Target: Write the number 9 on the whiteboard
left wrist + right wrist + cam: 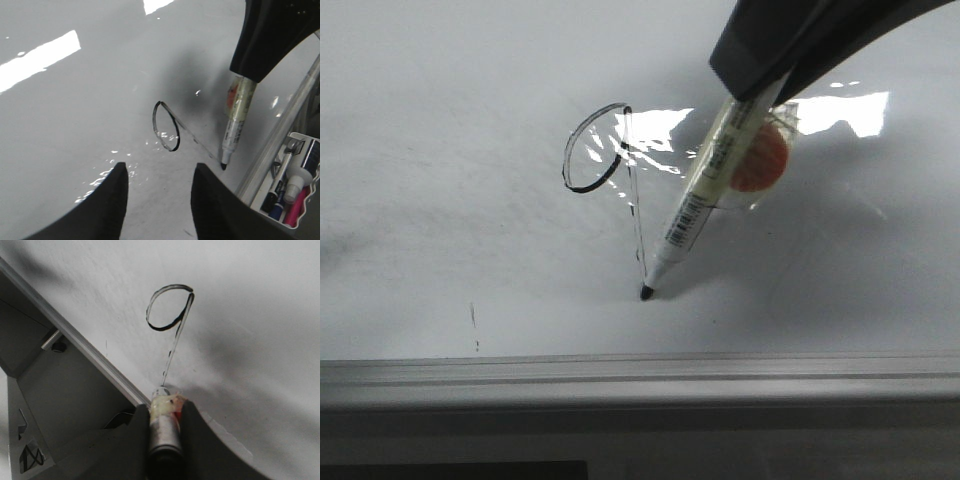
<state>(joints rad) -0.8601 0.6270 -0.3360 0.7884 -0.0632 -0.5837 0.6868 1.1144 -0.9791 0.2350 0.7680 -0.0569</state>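
The front camera sits low and close, looking forward across the whiteboard from its grey frame edge. The left wrist camera looks down past its dark fingers from slightly farther off. The right wrist camera peers along the marker, very near. All three share the number 9 and the pen tip.

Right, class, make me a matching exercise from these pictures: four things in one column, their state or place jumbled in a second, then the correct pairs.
Things:
1. marker
2. number 9
3. left gripper
4. stray dash

States:
A. open, holding nothing
B. clamped in the right gripper, tip on the whiteboard
C. alone, near the frame edge
D. loop with a long thin stem

Pairs: 1-B, 2-D, 3-A, 4-C
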